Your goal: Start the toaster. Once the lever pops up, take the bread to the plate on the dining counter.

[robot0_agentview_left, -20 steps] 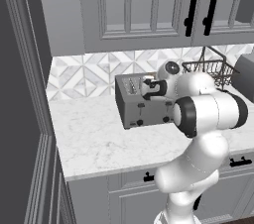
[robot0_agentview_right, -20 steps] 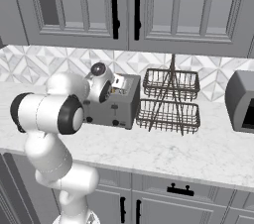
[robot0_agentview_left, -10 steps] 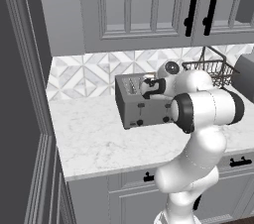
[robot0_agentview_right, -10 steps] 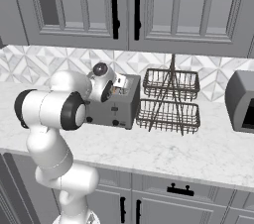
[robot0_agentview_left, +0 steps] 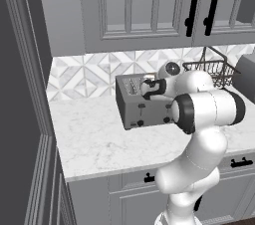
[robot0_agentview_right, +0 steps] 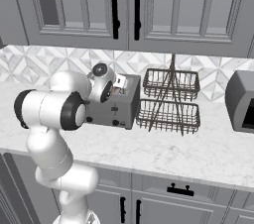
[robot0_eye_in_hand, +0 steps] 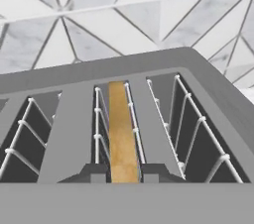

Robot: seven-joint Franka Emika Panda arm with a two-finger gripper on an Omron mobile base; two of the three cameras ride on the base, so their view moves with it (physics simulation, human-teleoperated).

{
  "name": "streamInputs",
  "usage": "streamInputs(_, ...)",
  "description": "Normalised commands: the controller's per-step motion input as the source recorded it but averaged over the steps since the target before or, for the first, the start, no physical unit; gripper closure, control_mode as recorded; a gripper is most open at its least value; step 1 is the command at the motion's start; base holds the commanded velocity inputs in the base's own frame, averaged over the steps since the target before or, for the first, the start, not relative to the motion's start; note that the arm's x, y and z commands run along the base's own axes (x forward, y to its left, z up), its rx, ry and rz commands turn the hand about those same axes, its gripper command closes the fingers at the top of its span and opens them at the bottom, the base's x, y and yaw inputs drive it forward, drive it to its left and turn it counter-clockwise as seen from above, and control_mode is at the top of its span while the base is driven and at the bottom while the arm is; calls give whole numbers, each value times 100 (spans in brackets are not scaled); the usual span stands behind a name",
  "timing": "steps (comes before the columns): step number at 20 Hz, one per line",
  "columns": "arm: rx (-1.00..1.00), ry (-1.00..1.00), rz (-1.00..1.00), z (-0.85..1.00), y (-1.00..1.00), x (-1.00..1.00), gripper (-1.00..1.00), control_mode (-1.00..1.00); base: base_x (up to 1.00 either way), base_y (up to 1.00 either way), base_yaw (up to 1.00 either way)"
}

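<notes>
From the left base view, I see the marble table [robot0_agentview_left: 94, 144] run across the middle of the frame, with the toaster [robot0_agentview_left: 137, 104] standing at centre against the tiled backsplash [robot0_agentview_left: 84, 77]. Two black levers and two black knobs show on its front face. My arm bends in from the lower right, and its wrist hangs over the toaster's top right end. The pincer [robot0_agentview_left: 149, 88] points down at the slots there; from this side I cannot tell how far its fingers stand apart. At the right edge sits the black wire basket [robot0_agentview_left: 211, 69].

In the right base view, the arm fills the left of the frame and the toaster [robot0_agentview_right: 116, 104] sits just right of it, at centre, partly hidden by the wrist. The two-tier wire basket [robot0_agentview_right: 171, 101] stands just beside the toaster, and a grey appliance [robot0_agentview_right: 240, 101] sits at the right edge.

In the hand view, I look straight down into the toaster [robot0_eye_in_hand: 208, 94]. The bread [robot0_eye_in_hand: 121, 134] stands on edge in the third slot from the left of the frame, its golden crust facing up between the wire guides. The pincer [robot0_eye_in_hand: 121, 172] straddles that slot at bottom centre, one dark fingertip [robot0_eye_in_hand: 94, 172] on each side of the slice, narrowly parted; whether they touch the crust I cannot tell.
</notes>
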Motion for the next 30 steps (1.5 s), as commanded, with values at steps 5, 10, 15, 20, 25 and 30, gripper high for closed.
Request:
streamInputs(5, 6, -14, 0, 14, 0, -22, 100, -100, 0, 0, 0)
streamInputs(10, 7, -18, 0, 35, -1, -14, 100, -100, 0, 0, 0)
streamInputs(15, 7, -17, -3, 51, -5, -12, 100, -100, 0, 0, 0)
streamInputs(20, 4, -6, -6, 27, -5, -36, 100, -100, 0, 0, 0)
streamInputs(25, 4, -8, -4, 64, -5, -76, 100, -100, 0, 0, 0)
streamInputs(30, 6, -13, 0, 100, 0, -74, 100, -100, 0, 0, 0)
